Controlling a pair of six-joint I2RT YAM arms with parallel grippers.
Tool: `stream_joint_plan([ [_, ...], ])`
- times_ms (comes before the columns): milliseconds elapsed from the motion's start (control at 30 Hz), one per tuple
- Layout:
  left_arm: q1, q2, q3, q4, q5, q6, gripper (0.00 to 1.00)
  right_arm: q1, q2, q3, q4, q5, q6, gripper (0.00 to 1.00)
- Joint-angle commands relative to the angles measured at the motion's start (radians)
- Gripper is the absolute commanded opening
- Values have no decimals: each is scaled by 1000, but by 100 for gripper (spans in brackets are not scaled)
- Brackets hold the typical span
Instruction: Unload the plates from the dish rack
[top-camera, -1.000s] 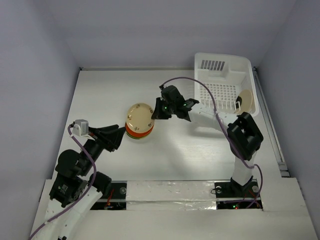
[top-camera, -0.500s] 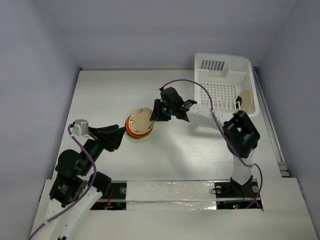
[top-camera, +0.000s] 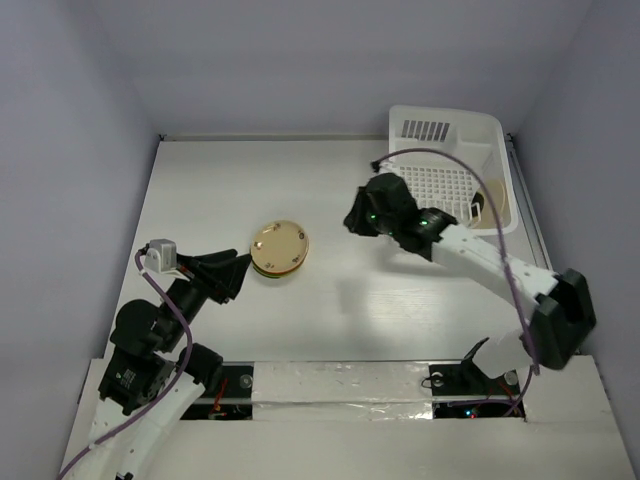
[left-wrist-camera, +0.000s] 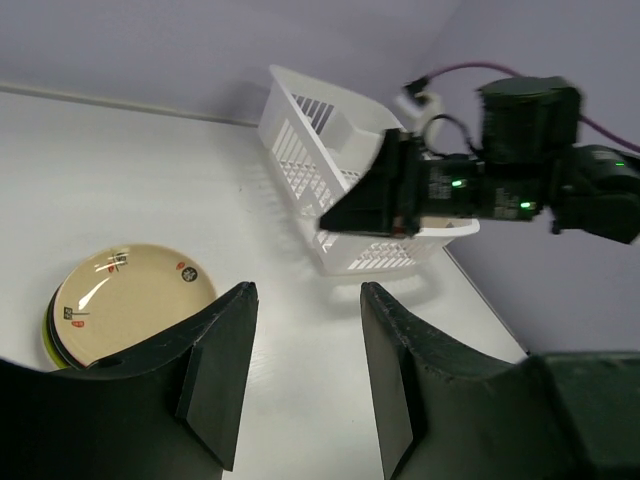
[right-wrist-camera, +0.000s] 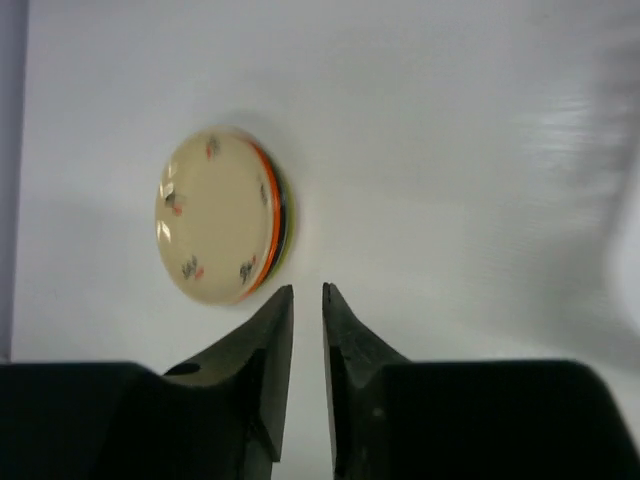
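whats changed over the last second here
The right gripper let go of the cream plate, which went from tilted to lying flat on the stack. The gripper then pulled back right toward the dish rack, jaws nearly shut and empty. The left gripper, the stack's spot and the last plate in the rack stayed as they were.

Both arms are built of white shells and black joint housings, the left arm (top-camera: 140, 330) and the right arm (top-camera: 482, 263) alike. A purple cable (top-camera: 430, 151) loops along each. Small green lights (left-wrist-camera: 455, 183) glow on the right wrist. A grey-white camera block (top-camera: 160, 252) caps the left wrist. The left pincer (left-wrist-camera: 305, 295) and right pincer (right-wrist-camera: 307, 292) have matte black, wedge-shaped fingers.
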Motion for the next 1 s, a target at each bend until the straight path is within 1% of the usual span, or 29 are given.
stream_joint_plan([
  [0, -5, -16, 6, 41, 8, -3, 43, -101, -190, -66, -58, 263, -4, 19],
  [33, -5, -16, 6, 44, 11, -3, 43, -133, -259, -87, -91, 338, -13, 9],
  [67, -5, -17, 6, 46, 17, 0, 43, -173, -289, -94, -109, 366, -18, 0],
  [100, -5, -17, 6, 47, 31, 2, 42, -255, -312, -97, -129, 392, -27, 0],
  [167, -5, -17, 6, 52, 37, 5, 42, -347, -333, -80, -209, 476, -50, 0],
  [200, 6, -17, 6, 53, 40, 3, 41, -427, -329, -71, -229, 505, -65, 0],
  [233, 6, -17, 6, 52, 42, 3, 41, -464, -321, -62, -255, 566, -90, 0],
  [267, 15, -19, 7, 52, 42, 5, 41, -499, -301, -49, -258, 582, -110, 2],
  [300, 15, -28, 7, 50, 39, 5, 41, -533, -289, -43, -258, 587, -125, 9],
  [333, 15, -33, 7, 50, 37, 5, 41, -599, -275, -36, -258, 572, -156, 14],
  [367, 15, -39, 7, 50, 37, 5, 41, -624, -248, -19, -258, 540, -170, 33],
  [433, 15, -45, 7, 50, 39, 5, 41, -662, -214, 4, -272, 535, -199, 36],
  [467, 15, -43, 9, 50, 40, 6, 42, -672, -194, 21, -284, 526, -205, 41],
  [500, 15, -45, 7, 53, 45, 6, 42, -672, -151, 61, -301, 535, -210, 42],
  [633, -5, -56, 7, 50, 39, 8, 43, -705, -82, 127, -344, 568, -243, 42],
  [967, -14, -71, 11, 47, 30, 8, 43, -774, 35, 225, -372, 542, -367, 40],
])
